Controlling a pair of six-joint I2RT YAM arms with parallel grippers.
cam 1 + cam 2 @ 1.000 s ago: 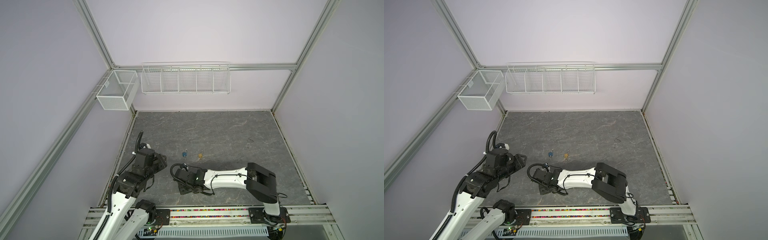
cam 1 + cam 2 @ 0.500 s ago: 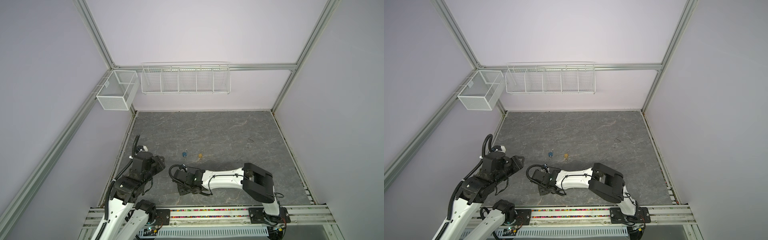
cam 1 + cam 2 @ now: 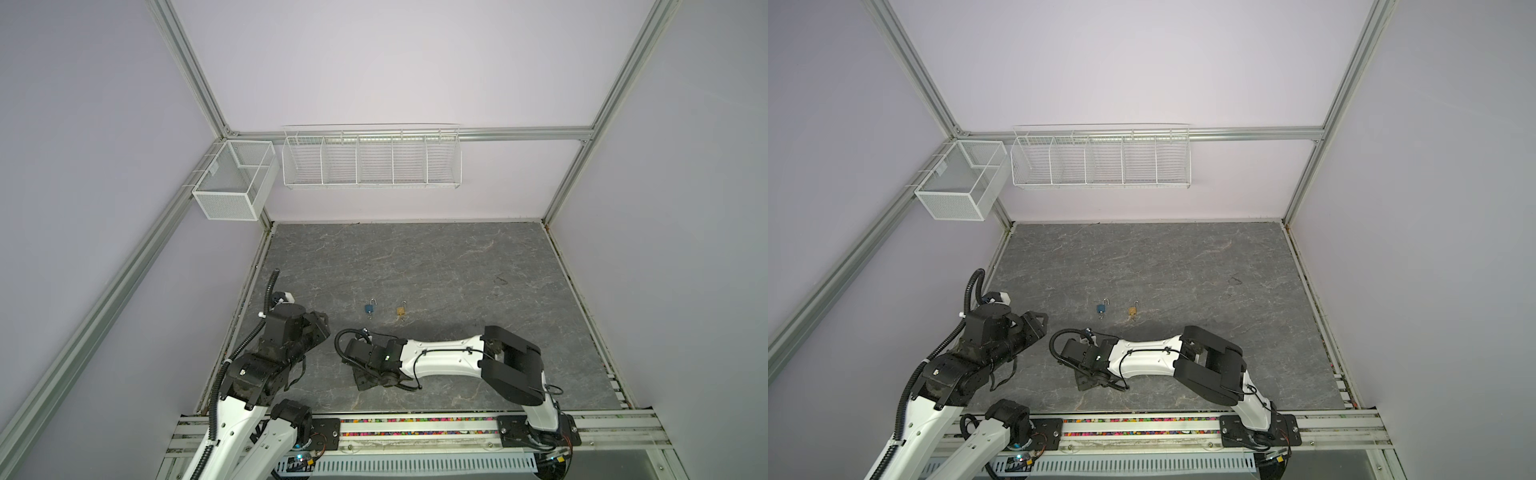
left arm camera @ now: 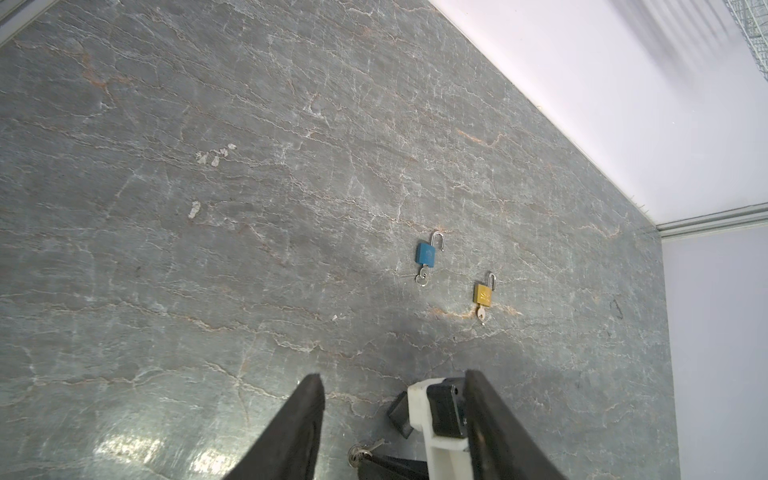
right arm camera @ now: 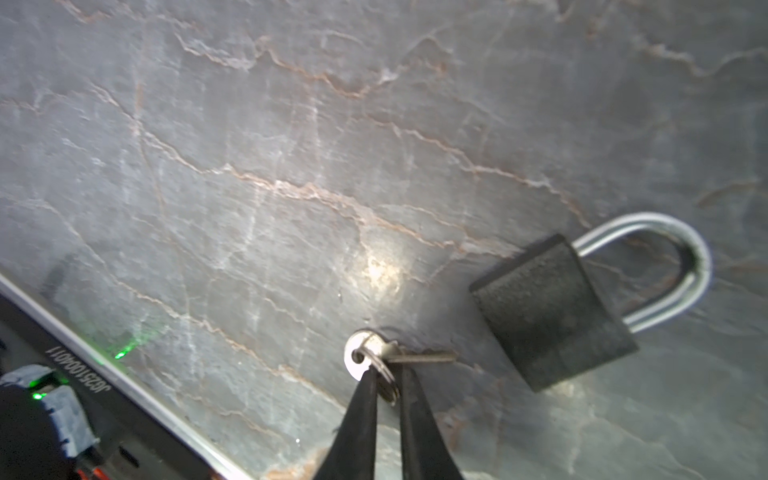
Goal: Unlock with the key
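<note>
A black padlock (image 5: pixel 552 316) with its steel shackle closed lies flat on the grey stone table. Right beside it is a small silver key (image 5: pixel 374 355) on a ring, its blade pointing at the lock body. My right gripper (image 5: pixel 388 374) is shut on the key at its head and ring, low over the table near the front (image 3: pixel 365 380). In the left wrist view the key (image 4: pixel 361 451) and the padlock (image 4: pixel 399 415) show just past my left gripper (image 4: pixel 394 376), which is open and empty, to the left of the right gripper (image 3: pixel 322 332).
A blue padlock (image 3: pixel 368 308) and a gold padlock (image 3: pixel 401 310) lie mid-table beyond the grippers, each with an open shackle and a key in it. Wire baskets (image 3: pixel 372 156) hang on the back wall. A metal rail (image 3: pixel 415 432) runs along the front edge.
My right gripper's fingers have closed onto the key. The left arm has drawn back a little toward the near left, its jaws unchanged.
</note>
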